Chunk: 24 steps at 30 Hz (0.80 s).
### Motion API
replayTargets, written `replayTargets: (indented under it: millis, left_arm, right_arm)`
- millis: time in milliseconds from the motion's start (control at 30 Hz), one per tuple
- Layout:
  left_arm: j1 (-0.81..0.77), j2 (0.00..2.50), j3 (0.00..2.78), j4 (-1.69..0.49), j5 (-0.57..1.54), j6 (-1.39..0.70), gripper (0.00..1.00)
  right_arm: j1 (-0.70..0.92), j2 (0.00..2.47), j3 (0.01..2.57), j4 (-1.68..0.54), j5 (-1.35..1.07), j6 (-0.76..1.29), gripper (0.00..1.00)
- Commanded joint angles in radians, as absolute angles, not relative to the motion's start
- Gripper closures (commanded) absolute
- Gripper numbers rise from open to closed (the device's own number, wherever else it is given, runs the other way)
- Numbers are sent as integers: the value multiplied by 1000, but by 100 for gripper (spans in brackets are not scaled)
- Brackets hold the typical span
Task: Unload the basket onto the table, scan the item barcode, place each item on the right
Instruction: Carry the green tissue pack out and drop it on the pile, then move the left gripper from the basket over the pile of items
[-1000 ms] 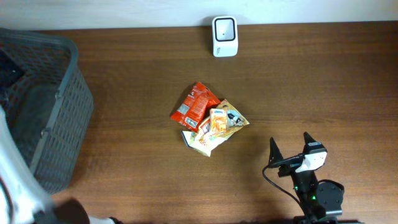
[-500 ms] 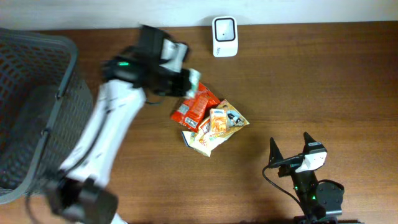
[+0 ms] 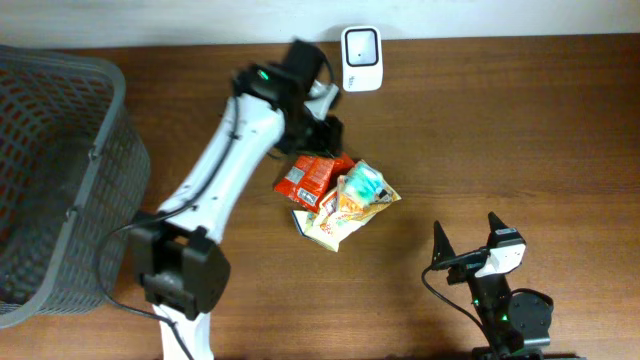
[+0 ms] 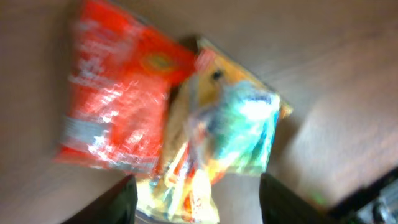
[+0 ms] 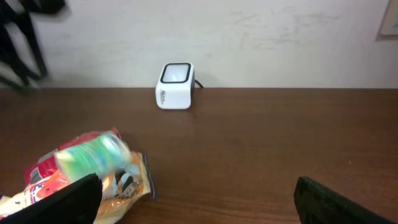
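Observation:
A pile of snack packets lies mid-table: a red packet [image 3: 308, 172] [image 4: 118, 106], an orange-yellow packet [image 3: 340, 208] [image 4: 186, 180] and a green packet [image 3: 362, 183] [image 4: 249, 124] [image 5: 93, 152] resting on top. My left gripper [image 3: 322, 135] [image 4: 199, 205] hovers just above the pile's far left side, open, nothing between its fingers; its view is blurred. The white barcode scanner [image 3: 360, 45] [image 5: 175, 86] stands at the table's far edge. My right gripper [image 3: 468, 238] [image 5: 199, 205] rests open near the front right, apart from the pile. No barcode is visible.
A grey mesh basket [image 3: 95, 160] stands at the left edge of the table. The left arm stretches from the front left up to the pile. A pale wall runs behind the scanner.
The left arm swung in from the basket side with the green packet, then opened; the packet now lies on the pile. The right arm has not moved.

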State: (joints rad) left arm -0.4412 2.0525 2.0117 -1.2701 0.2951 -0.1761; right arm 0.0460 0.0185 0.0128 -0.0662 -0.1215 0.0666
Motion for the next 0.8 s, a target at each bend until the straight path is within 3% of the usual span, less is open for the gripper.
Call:
replayTargets:
  millis: [0,100,167,467,633,767]
  left_arm:
    - [-359,2025,2292,-1439,150,-169,32]
    - [-291,2025,2522,-1625,36,-170,18]
    - [-236,2012,2609,-1688,-21,-166,1]
    - [95,1898,2578,-1688,-60,-159,1]
    - [221,1898,2384,-1688,-200,-159,0]
    - [252,1898,2273,-1638,-228,-159,11]
  right_arm:
    - [53,15,6,-67,-123,60,2]
    - [53,15,6,-67,-123,59,2]
    - [53,15,6,-67,-123,59,2]
    - [53,15,6,-67,-123,60,2]
    - [53,15,6,-67,-123,59,2]
    - [53,15,6,-67,-123,59,2]
